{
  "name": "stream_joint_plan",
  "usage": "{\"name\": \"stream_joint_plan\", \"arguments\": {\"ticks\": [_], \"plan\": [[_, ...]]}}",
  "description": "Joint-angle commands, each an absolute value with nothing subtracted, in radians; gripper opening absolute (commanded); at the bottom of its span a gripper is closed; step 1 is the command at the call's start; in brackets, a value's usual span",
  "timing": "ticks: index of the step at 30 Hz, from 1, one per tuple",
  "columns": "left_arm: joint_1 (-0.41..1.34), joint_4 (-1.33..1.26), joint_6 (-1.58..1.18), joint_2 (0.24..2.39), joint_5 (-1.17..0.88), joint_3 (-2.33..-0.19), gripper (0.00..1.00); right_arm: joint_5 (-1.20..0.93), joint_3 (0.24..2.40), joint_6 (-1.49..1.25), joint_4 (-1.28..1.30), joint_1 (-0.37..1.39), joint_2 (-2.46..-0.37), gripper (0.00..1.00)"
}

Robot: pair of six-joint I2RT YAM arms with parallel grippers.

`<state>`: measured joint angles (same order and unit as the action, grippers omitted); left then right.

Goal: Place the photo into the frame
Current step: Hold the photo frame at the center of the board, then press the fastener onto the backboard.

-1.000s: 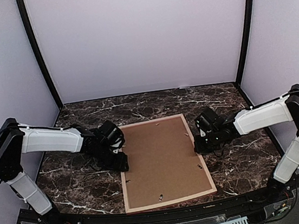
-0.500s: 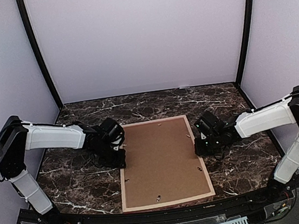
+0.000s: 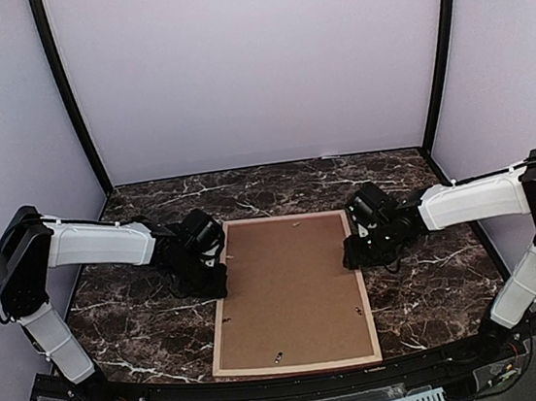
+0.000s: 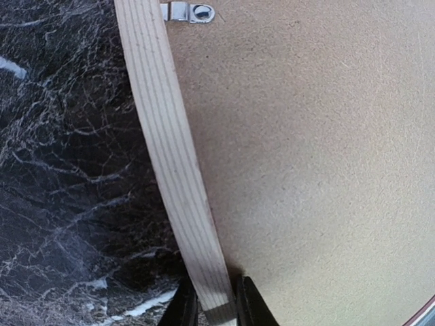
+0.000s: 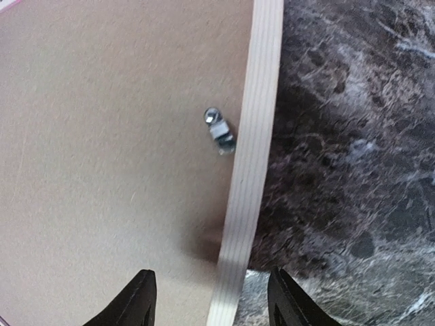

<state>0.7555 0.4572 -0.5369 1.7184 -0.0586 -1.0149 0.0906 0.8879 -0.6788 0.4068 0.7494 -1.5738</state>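
Note:
The frame (image 3: 220, 316) lies face down on the marble table, its pale pink rails around a brown backing board (image 3: 289, 291). My left gripper (image 3: 218, 283) is shut on the frame's left rail (image 4: 173, 156), one finger on each side of it, at the bottom of the left wrist view (image 4: 214, 309). My right gripper (image 3: 350, 257) is open and straddles the right rail (image 5: 251, 163), its fingers wide apart on either side (image 5: 212, 302). The photo is hidden or out of view.
Small metal turn clips (image 4: 187, 11) (image 5: 219, 131) sit on the backing board near the rails. The dark marble table (image 3: 434, 278) is bounded by purple walls and black corner posts. The frame's near rail (image 3: 298, 366) lies close to the table's front edge.
The frame has turned clockwise and now lies square to the table. Both grippers have shifted slightly towards the back along with its left rail.

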Motion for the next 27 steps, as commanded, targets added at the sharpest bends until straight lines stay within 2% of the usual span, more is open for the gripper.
{"name": "stream_joint_plan", "arguments": {"ticks": [1,13,27], "plan": [[0.763,0.494,-0.511,1.7,-0.055,-0.993,0.0,0.1,0.945,-0.585,0.418,0.689,-1.625,0.57],[0.763,0.497,-0.52,1.694,-0.072,-0.989,0.0,0.025,1.044,-0.431,0.41,0.585,-1.737,0.54],[0.763,0.498,-0.516,1.705,-0.078,-0.993,0.0,-0.041,1.087,-0.376,0.405,0.579,-1.797,0.5]]}}
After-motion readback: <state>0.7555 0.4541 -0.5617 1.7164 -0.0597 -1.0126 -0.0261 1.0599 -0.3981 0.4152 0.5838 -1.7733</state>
